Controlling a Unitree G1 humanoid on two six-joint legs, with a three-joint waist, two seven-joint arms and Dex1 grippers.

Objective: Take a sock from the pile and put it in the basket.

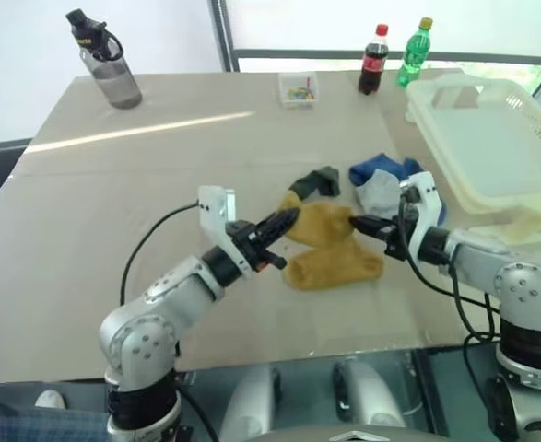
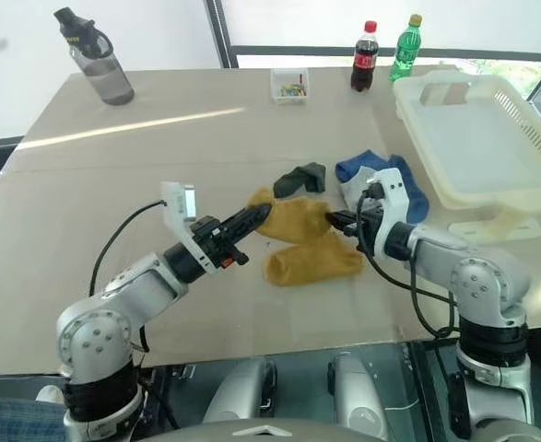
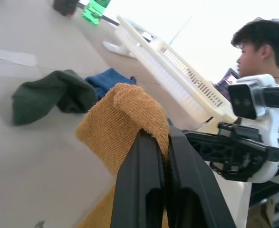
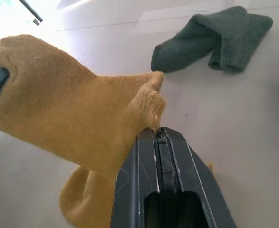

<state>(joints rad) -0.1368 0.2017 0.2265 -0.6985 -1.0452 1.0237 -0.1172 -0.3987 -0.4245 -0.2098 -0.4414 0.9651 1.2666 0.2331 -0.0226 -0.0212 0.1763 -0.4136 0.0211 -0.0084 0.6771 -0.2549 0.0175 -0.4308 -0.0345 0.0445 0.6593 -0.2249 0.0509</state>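
I've got both grippers pinching the same mustard sock (image 1: 321, 224), one at each end. Left gripper (image 1: 287, 221) is clamped on the sock's left edge, fingers together with the knit squeezed between them; the left wrist view shows the fabric bunched over the fingertips (image 3: 153, 142). Right gripper (image 1: 360, 225) is clamped on the sock's right edge, fingers together on a small fold of it, plain in the right wrist view. The sock hangs stretched between the two, lifted just off the table (image 1: 159, 184).

A second mustard sock (image 1: 335, 265) lies flat on the table right under and in front of the held one. Behind it is the rest of the pile (image 1: 371, 184): a dark green sock (image 1: 316, 181), a blue sock (image 1: 381, 168) and a light grey one (image 1: 378, 195) just beside the right gripper.

The basket (image 1: 491, 147) sits at the right side of the table, well apart from the held sock, nothing in it that I can see.

Far edge: grey water bottle (image 1: 109, 64), small clear box (image 1: 299, 89), cola bottle (image 1: 373, 61), green bottle (image 1: 415, 52). A person (image 3: 260, 47) shows in the left wrist view past the basket.
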